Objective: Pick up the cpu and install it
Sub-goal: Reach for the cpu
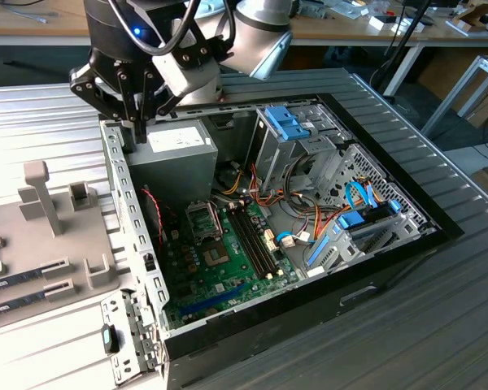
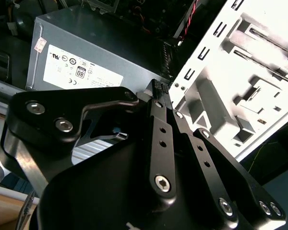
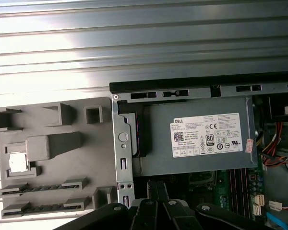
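- Grey plastic makes up the holder tray (image 3: 77, 163), which lies on the ribbed metal table (image 1: 390, 325), just outside the side wall of the open computer case (image 1: 118, 188).
- The cpu (image 3: 18, 163) is seen in the first wrist view, seated flat in a square recess of that tray with its silvery top turned up. It is well apart from the gripper and is not held.
- Two memory sticks (image 1: 12, 282) are laid in long slots of the tray, at the exterior view's left edge.
- The gripper (image 1: 136, 126) is found in the upper left of the exterior view, pointed down over the case's side wall and just beside the power supply (image 1: 175, 150).
- Its fingers (image 2: 158, 103) are shown pressed together in the second wrist view, and nothing is seen between them.
- The motherboard (image 1: 220, 264) is exposed on the case floor at the middle of the exterior view. The silvery metal socket frame (image 1: 202, 218) is mounted on it, near the power supply and lower in the frame than the gripper.
- A blue drive bracket (image 1: 285, 126) is fixed at the upper middle of the exterior view.
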